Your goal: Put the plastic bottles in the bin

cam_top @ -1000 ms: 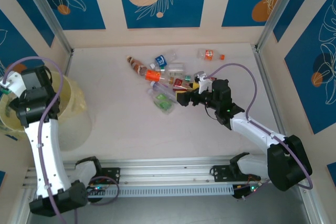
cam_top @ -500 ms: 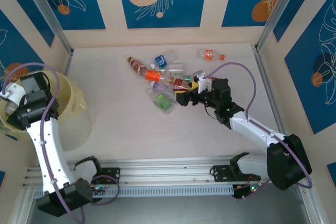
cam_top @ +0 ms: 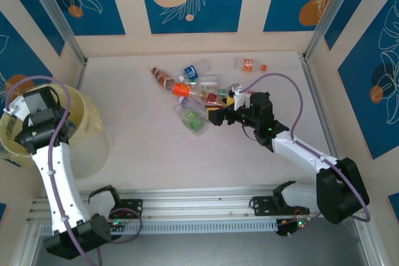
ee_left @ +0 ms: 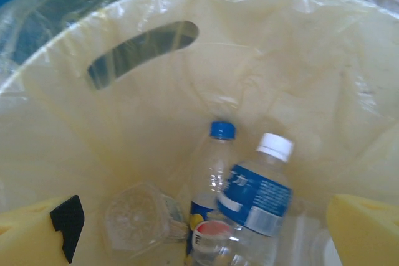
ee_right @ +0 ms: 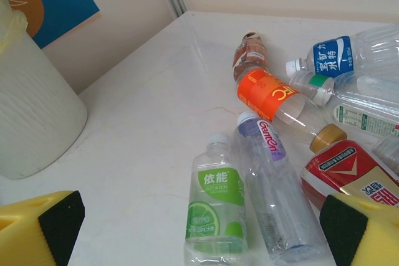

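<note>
My left gripper [cam_top: 25,119] hangs open over the pale yellow bin [cam_top: 87,130]. In the left wrist view its yellow fingertips [ee_left: 365,228] frame the bin's inside [ee_left: 280,60], where a white-capped blue-label bottle [ee_left: 259,194], a blue-capped bottle [ee_left: 215,166] and a crushed clear one [ee_left: 134,216] lie. Several plastic bottles [cam_top: 199,95] are piled mid-table. My right gripper [cam_top: 215,116] is open and held well above the table at the pile's near edge, with a green-label bottle [ee_right: 216,210] and a purple-label bottle [ee_right: 274,191] lying on the table beyond its jaws [ee_right: 199,235], untouched.
Orange-label [ee_right: 268,95], red-label [ee_right: 346,169], blue-label [ee_right: 340,54] and brown [ee_right: 249,51] bottles lie beyond the right gripper. One bottle [cam_top: 248,64] lies apart near the back wall. The bin's wall [ee_right: 31,104] stands far left. Metal posts flank the table's sides.
The left gripper has opened over the bin and its wrist has shifted slightly. The right gripper has hardly moved.
</note>
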Available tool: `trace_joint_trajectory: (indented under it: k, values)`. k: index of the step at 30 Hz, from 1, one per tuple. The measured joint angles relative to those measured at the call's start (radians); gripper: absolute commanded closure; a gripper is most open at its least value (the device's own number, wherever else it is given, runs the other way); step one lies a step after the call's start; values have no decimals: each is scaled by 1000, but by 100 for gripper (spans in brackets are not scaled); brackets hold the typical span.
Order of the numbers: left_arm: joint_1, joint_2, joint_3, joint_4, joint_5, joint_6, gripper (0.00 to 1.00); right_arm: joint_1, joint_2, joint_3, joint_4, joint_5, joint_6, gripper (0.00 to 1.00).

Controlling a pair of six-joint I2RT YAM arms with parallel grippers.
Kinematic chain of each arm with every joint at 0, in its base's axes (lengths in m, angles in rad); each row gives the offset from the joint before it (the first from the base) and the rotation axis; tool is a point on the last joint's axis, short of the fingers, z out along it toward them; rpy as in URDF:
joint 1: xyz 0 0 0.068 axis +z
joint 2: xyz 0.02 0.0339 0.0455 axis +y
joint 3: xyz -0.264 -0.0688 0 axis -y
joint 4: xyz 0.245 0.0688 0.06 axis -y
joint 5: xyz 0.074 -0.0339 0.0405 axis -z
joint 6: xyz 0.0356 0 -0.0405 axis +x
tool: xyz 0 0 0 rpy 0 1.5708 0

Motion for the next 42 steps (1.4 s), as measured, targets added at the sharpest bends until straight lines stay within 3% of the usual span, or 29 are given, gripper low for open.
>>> trace_joint_trajectory:
  k: [6, 17, 22, 29, 36, 42]
  values:
    - [0, -23, 2, 28, 135, 19, 0, 0, 0, 3, -32, 53, 12, 1]
    - [-28, -26, 74, 113, 516, 31, 0, 11, 15, 6, -98, 129, 44, 1]
    - [-138, -18, 88, 151, 617, 31, 0, -5, 18, 6, -138, 199, 69, 1]
    - [-347, 30, 89, 232, 688, 31, 0, -143, 122, 124, -310, 197, 70, 1]
    - [-446, 84, 78, 325, 761, 27, 0, -248, 235, 298, -498, 149, -62, 1]
    - [-462, 85, 15, 434, 866, -4, 0, -356, 391, 520, -707, 76, -349, 1]
